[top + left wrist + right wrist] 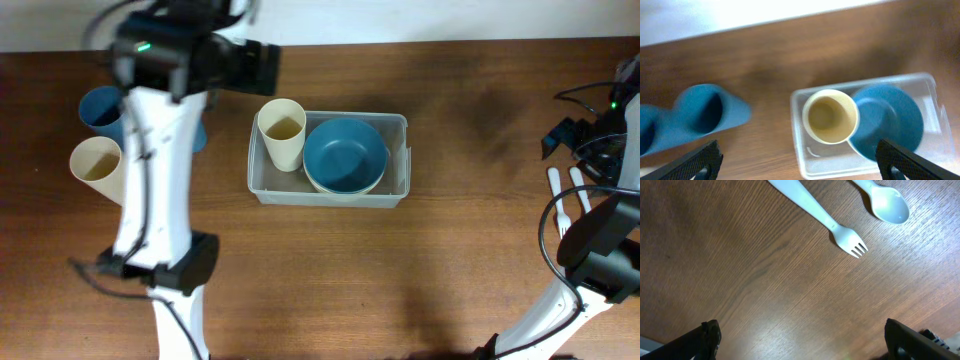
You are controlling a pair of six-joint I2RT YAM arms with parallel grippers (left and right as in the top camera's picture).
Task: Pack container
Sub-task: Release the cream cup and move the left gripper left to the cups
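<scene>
Container [398, 165] sits mid-table, holding 1 cream cup [282, 135] and 1 blue bowl [345, 155]. Left gripper [797, 152] hovers near it, jaws wide, empty. Right gripper [800, 332] gapes empty over table near fork [840, 232] and spoon [887, 202].

overhead: looks straight down, whole table [450, 250] | left wrist: high above container [812, 157], shared with overhead | right wrist: close over fork [815, 211]

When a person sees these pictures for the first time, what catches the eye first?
The clear container in the middle of the table holds an upright cream cup beside a blue bowl. A white fork and spoon lie at the far right.
</scene>
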